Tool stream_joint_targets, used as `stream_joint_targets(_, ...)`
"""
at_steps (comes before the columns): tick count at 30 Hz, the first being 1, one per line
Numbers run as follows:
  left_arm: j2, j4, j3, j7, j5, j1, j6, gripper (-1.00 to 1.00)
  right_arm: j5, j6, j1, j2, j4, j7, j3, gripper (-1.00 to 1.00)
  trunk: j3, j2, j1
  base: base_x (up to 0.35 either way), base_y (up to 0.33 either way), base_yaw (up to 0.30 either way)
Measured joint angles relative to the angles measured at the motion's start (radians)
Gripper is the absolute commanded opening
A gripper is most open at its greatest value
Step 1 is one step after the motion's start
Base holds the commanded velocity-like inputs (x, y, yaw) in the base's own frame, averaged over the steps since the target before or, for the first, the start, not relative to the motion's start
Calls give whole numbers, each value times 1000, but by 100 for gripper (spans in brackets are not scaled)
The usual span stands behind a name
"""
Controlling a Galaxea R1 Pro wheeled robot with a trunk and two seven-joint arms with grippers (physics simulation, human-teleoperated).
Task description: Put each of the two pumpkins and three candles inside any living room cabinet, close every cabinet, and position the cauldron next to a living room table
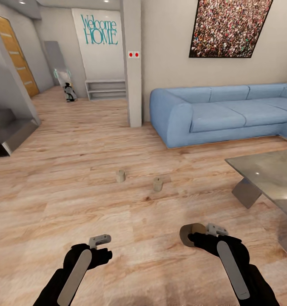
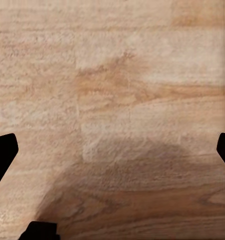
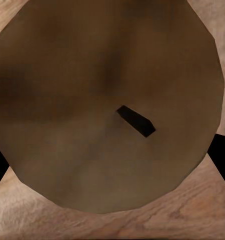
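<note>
While I stand on the wooden floor (image 1: 75, 182) with the blue sofa (image 1: 220, 112) ahead of me, my left jaws (image 1: 100, 240) hang spread and hold nothing; the left wrist view has bare planks between the dark tips. Two candles sit upright on the floor in front of the sofa's near arm: the left candle (image 1: 120, 176) further from the sofa, the right candle (image 1: 157, 184) a little closer to me and near the first but apart from it. My right jaws (image 1: 197, 233) are pinching the third candle (image 3: 107, 105), its round top with the small dark wick facing the right wrist camera; in the head view it shows as a brown disc at my fingertips. Right of that stands the glass coffee table, in front of the sofa's long seat.

I see no cabinet, pumpkin or cauldron from here, so I judge that the held candle must be carried some way. The risk is in that carry: the candle is squat and smooth, and I cannot tell how deep it sits, so a jolt of the base could let it slip and roll. Swinging right, my arm could clip the coffee table's corner. Driving forward carelessly, I could knock over the two floor candles.
</note>
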Motion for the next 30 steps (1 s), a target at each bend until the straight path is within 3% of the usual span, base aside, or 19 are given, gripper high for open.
stream_joint_targets(18,1,0,6,0,0,0,-2,100,0,-7,0,0,1,0,8,-100,33,126,-69,0,0,-158)
stream_joint_targets(25,27,0,9,0,0,0,-1,100,0,-11,0,5,1,0,10,-100,54,175,-96,0,0,-10)
stream_joint_targets(30,32,0,9,0,0,0,-1,100,1,-12,0,7,1,-1,10,-100,70,210,-115,0,0,0)
